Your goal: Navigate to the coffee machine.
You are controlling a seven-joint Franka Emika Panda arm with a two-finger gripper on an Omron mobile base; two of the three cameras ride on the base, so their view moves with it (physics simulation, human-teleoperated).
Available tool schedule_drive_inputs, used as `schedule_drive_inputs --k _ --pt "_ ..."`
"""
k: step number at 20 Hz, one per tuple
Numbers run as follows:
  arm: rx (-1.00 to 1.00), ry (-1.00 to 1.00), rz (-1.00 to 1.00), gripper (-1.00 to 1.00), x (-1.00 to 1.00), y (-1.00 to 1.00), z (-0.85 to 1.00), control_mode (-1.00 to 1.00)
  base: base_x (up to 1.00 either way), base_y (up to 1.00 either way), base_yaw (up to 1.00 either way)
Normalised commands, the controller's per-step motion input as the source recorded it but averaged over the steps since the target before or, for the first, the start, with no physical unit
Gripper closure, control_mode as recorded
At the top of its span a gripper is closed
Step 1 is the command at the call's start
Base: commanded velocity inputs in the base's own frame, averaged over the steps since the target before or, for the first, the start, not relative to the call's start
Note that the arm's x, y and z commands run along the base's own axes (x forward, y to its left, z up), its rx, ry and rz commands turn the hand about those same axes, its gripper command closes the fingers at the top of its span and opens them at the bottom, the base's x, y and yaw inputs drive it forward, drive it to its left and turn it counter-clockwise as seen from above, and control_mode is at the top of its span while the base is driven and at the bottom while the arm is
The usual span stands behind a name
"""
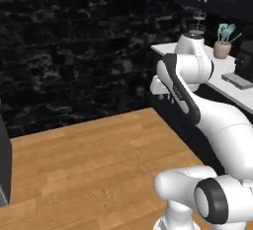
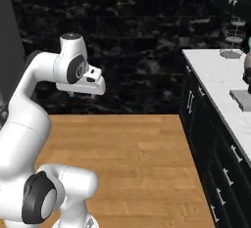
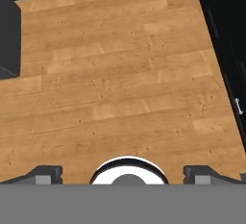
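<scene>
Item: coffee machine (image 1: 245, 62), far right on white surface (image 1: 217, 76); looks heavy, rigid; nav target, no grip needed. My pincer (image 3: 122, 174): spread wide, empty, over wood floor (image 3: 120, 88).

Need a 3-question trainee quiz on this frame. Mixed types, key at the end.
1. True or false: the claw grips a mug.
2. The coffee machine stands: A on the wood floor; B on the white counter; C inside a cabinet.
3. Fill in: in the left base view, the pot of teal utensils stands to the coffee machine's ___.

Key: 1 false, its jaws stand wide apart and hold nothing; 2 B; 3 left.
</scene>
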Motion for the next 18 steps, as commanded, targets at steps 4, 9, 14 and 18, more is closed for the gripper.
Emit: schedule_drive_inputs --k 4,9,14,18 --pt "0.00 0.00 0.00 -1.00 0.00 0.00 0.00 1.00 0.81 0.06 -0.20" --pt "0.00 0.00 0.00 -1.00 0.00 0.00 0.00 1.00 0.32 -0.01 -0.37" --pt "0.00 0.00 0.00 -1.00 0.00 0.00 0.00 1.00 0.21 -0.20 -0.40" --pt "0.00 0.00 0.00 -1.00 0.00 0.00 0.00 1.00 0.11 -0.45 -0.44"
